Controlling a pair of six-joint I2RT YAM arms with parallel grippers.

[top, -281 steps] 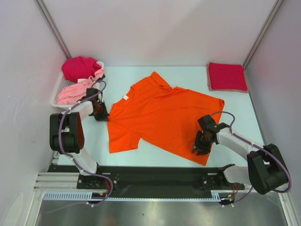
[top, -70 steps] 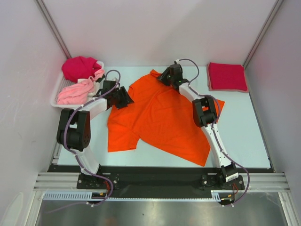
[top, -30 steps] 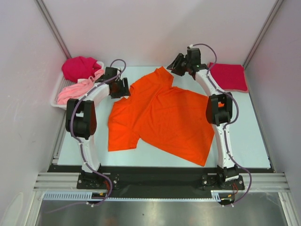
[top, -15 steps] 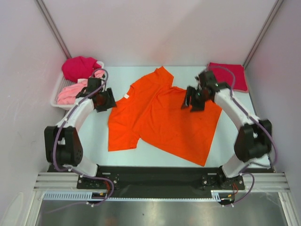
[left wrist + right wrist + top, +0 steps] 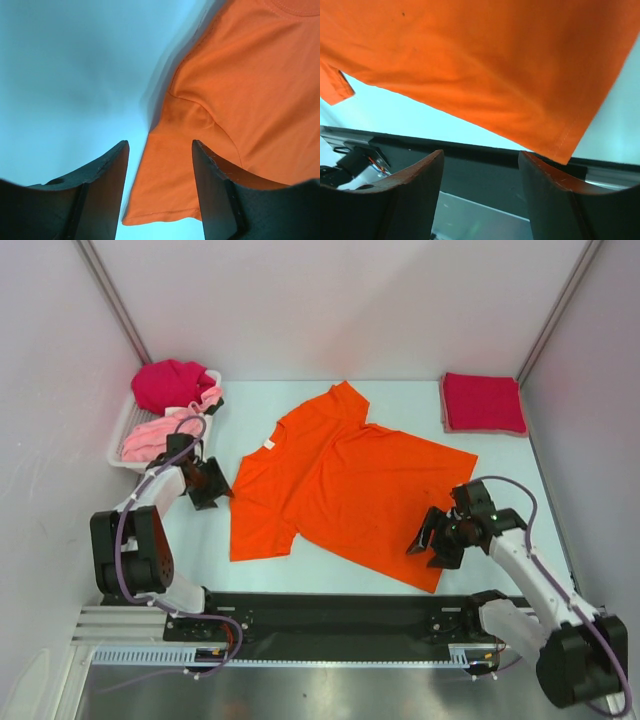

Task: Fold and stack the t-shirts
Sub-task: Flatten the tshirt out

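A bright orange t-shirt (image 5: pixel 350 490) lies spread flat in the middle of the table, collar toward the back left. My left gripper (image 5: pixel 216 485) hovers open just left of its left shoulder. In the left wrist view the orange sleeve (image 5: pixel 200 165) and its hem lie below the open left gripper (image 5: pixel 160 145), not held. My right gripper (image 5: pixel 428 540) stands open over the near right hem corner (image 5: pixel 560 145), with nothing between its fingers (image 5: pixel 422 175). A folded crimson t-shirt (image 5: pixel 483 403) lies at the back right. Magenta (image 5: pixel 170 383) and pale pink (image 5: pixel 160 435) t-shirts sit bunched at the back left.
A white tray (image 5: pixel 118 445) at the back left holds the magenta and pink shirts. The black base rail (image 5: pixel 330 610) runs along the table's near edge, just beyond the orange hem. Side walls close in on the left and right.
Both arms have drawn back from the shirt's far edge toward the near side. The right gripper went from the far right to the near hem corner. The orange shirt lies as before.
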